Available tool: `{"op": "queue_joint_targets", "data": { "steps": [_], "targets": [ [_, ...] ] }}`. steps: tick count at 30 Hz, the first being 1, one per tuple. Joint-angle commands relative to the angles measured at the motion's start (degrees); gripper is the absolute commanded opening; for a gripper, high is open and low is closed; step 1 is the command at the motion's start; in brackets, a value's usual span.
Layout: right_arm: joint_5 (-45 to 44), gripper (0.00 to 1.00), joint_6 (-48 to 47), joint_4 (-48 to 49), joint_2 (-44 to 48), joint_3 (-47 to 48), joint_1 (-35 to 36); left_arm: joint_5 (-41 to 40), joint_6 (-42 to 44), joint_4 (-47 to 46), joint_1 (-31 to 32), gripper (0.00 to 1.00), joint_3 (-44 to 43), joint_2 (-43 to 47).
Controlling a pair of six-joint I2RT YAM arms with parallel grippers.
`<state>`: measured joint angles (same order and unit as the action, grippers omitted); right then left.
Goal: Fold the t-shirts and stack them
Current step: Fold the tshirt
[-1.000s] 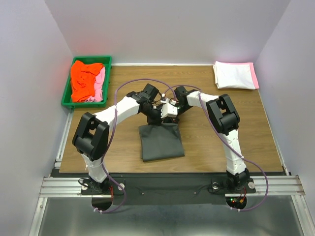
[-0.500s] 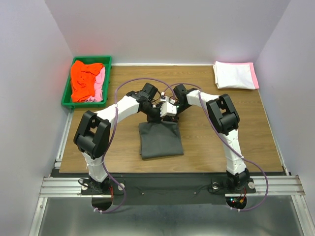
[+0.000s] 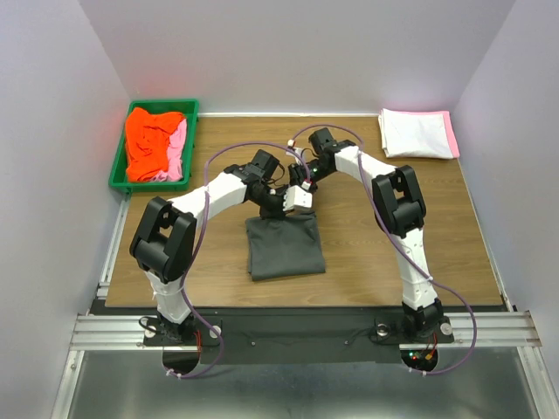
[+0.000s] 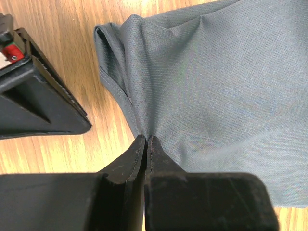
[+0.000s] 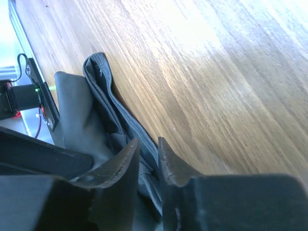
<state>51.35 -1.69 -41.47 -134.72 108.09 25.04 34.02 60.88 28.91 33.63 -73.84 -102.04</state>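
A: Left hand [image 4: 147, 139]?
B: Pressed together, pinching the charcoal t-shirt [image 4: 216, 96] at its hem. The shirt lies folded mid-worktop [image 3: 393, 236].
A: Right hand [image 5: 145, 142]?
B: Fingers a slit apart at the folds; grip unclear.
A: Green bin [image 3: 150, 186]?
B: Holds orange-red t-shirt [image 3: 148, 140], pink t-shirt [image 3: 179, 148].

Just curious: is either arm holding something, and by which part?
The left fingers pinch the dark grey t-shirt by its far edge. The right fingers sit slightly apart at that edge; a grip cannot be told.

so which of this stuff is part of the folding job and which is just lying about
Part of the job: grey t-shirt, orange-red t-shirt, light pink t-shirt, folded white t-shirt

Just lying about: green bin, table
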Motion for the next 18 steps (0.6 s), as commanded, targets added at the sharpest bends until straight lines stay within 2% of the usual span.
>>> {"op": "queue_joint_targets", "data": {
  "steps": [1,9,18],
  "targets": [
    [0.1,0.24,-0.3,1.3,-2.5,1.7,-0.1,1.0,1.2,0.1,-0.3,0.00,-0.3,4.6],
    [3.0,0.07,-0.5,1.3,-4.5,-2.3,0.4,-1.5,1.0,-2.0,-0.4,0.00,-0.2,5.6],
    [3.1,0.01,-2.1,1.3,-2.9,-8.5,0.5,-3.2,0.6,-5.3,-1.4,0.00,-1.5,4.0]
  ]
}}
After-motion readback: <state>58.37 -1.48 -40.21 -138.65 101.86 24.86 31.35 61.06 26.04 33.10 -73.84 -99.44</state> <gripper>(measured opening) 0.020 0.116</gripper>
